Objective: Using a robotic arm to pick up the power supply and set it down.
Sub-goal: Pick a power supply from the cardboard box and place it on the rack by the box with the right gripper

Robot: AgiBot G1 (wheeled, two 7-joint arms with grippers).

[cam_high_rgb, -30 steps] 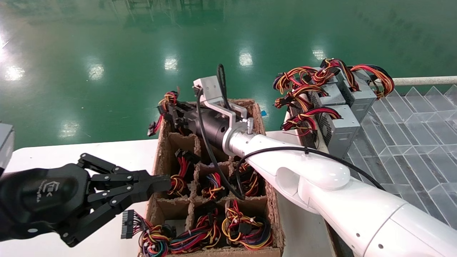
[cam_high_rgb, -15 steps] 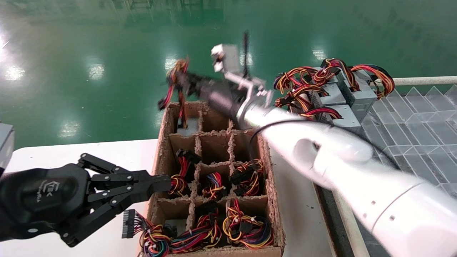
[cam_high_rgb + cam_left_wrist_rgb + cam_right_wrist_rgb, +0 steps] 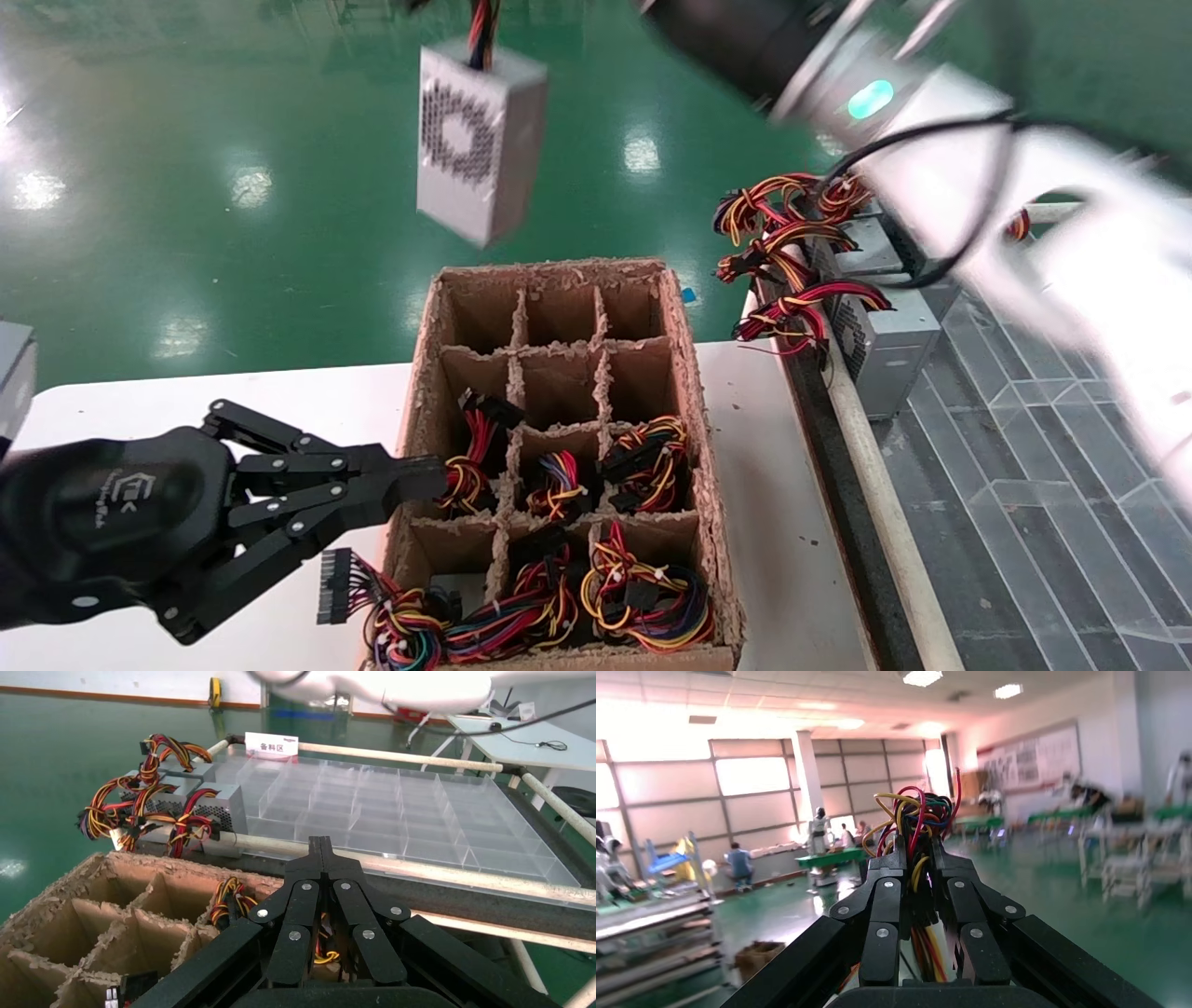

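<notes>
I have the small silver-grey metal power supply box point(image 3: 479, 140) hanging in the air by its bundle of red, yellow and black wires point(image 3: 916, 829), well above the brown cardboard divider box point(image 3: 694, 391) and toward 12 o'clock of it. My right gripper point(image 3: 918, 860) has its black fingers point(image 3: 888, 896) clamped on that bundle, not on the metal case, while the glossy white right arm point(image 3: 1043, 196) sweeps across at 1 to 2 o'clock. My worry is the hold: the weight hangs on cables alone, so I judge the bundle could slide through the pads, or the box could swing like a pendulum and strike the cardboard rim or the grey units stacked by the clear plastic tray point(image 3: 1043, 438) at 3 o'clock. A fast stop would make that swing worse. My left gripper point(image 3: 410, 485) hovers still with its tips pressed together, holding nothing, above the 9 o'clock wall of the divider box, which it does not steady
</notes>
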